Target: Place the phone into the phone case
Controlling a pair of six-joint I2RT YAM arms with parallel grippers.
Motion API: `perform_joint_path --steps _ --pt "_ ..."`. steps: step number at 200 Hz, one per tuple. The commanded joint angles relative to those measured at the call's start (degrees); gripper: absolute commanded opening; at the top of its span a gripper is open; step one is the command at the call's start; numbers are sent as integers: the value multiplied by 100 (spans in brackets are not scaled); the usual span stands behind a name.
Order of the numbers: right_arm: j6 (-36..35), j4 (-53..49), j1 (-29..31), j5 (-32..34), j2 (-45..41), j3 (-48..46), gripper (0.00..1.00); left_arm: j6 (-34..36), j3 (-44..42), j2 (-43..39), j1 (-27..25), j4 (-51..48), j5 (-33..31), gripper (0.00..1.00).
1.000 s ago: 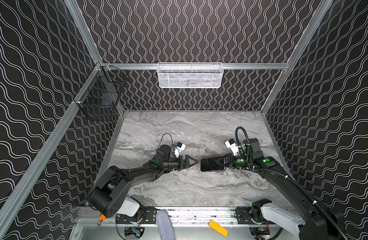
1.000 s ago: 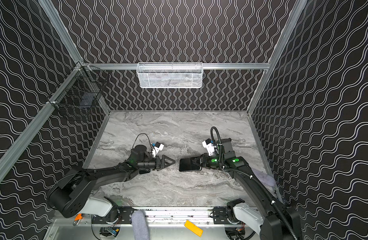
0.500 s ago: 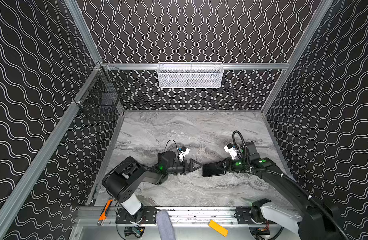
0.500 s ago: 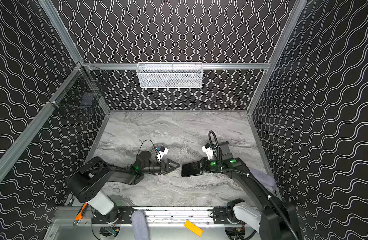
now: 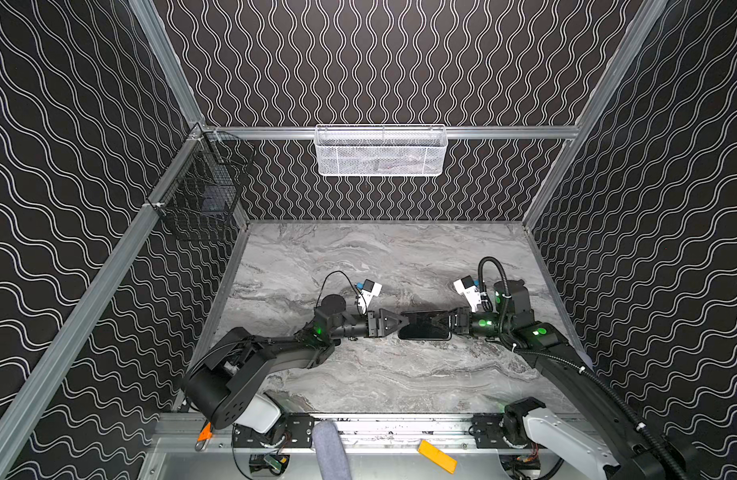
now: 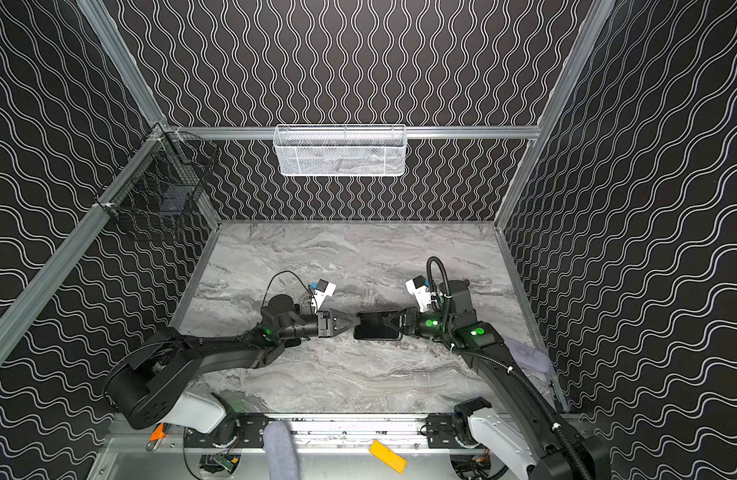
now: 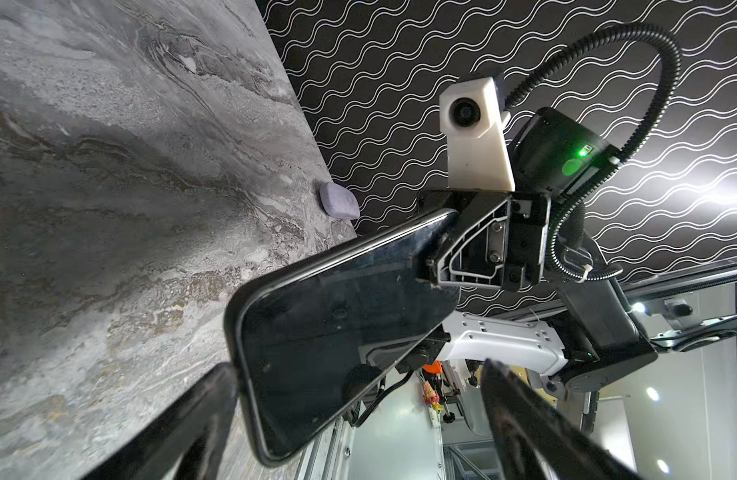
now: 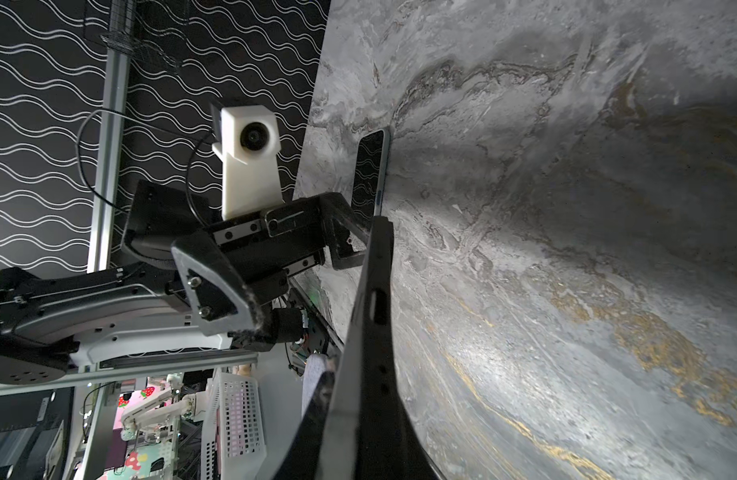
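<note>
So the right gripper (image 5: 443,326) is clamped on one short end of the black phone case (image 5: 423,330). It's holding the case up off the marble table (image 5: 379,382) near the middle, roughly level in both top views. From the right wrist cam the case is edge-on, so all you really get is the thin side with its button cutouts.

The left gripper (image 5: 402,324) sits right at the case's free end with its jaws spread wide, one finger (image 7: 200,407) on each side of that end. The finger nearer the table is right by the case's corner, but I honestly can't tell if it's touching. Both fingers get cut off by the frame edge in the left wrist view.

The phone (image 8: 370,170) only turns up clearly in the right wrist view. It's flat on the table, screen up, past the left gripper. I can barely find it in the top views, and the left arm seems to cover most of that spot. There's also a lilac lump (image 7: 340,201) at the table's right edge. No idea what it is.
</note>
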Motion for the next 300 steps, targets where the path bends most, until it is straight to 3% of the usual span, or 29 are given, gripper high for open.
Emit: perform_joint_path --steps 1,38,52,61,72,110,133,161,209,254,300 --pt "210 552 2 -322 -77 75 14 161 2 -25 -4 34 154 90" --pt "102 255 -1 -354 -100 306 14 134 16 33 -7 168 152 78" --pt "97 251 1 -378 -89 331 14 69 48 66 -9 271 194 66" --pt "117 282 0 -393 -74 324 14 12 51 83 -10 343 189 63" --pt "125 316 -2 -381 -53 301 14 -16 65 99 -28 361 209 51" --pt "93 288 -2 -325 18 259 15 -92 1 117 -39 481 165 21" --pt "83 251 -1 -276 21 287 21 -174 -61 128 -40 600 148 0" --pt "152 326 0 -275 -11 318 34 -534 -183 292 -41 1196 95 0" --pt "370 650 -28 -422 -278 115 50 -1760 -253 997 7 3273 -50 0" --pt "740 1294 -229 -754 -643 -241 54 -1695 -160 808 90 2984 -44 0" --pt "1325 2061 -672 -1180 -974 -628 52 -1667 -49 491 183 2701 -33 0"
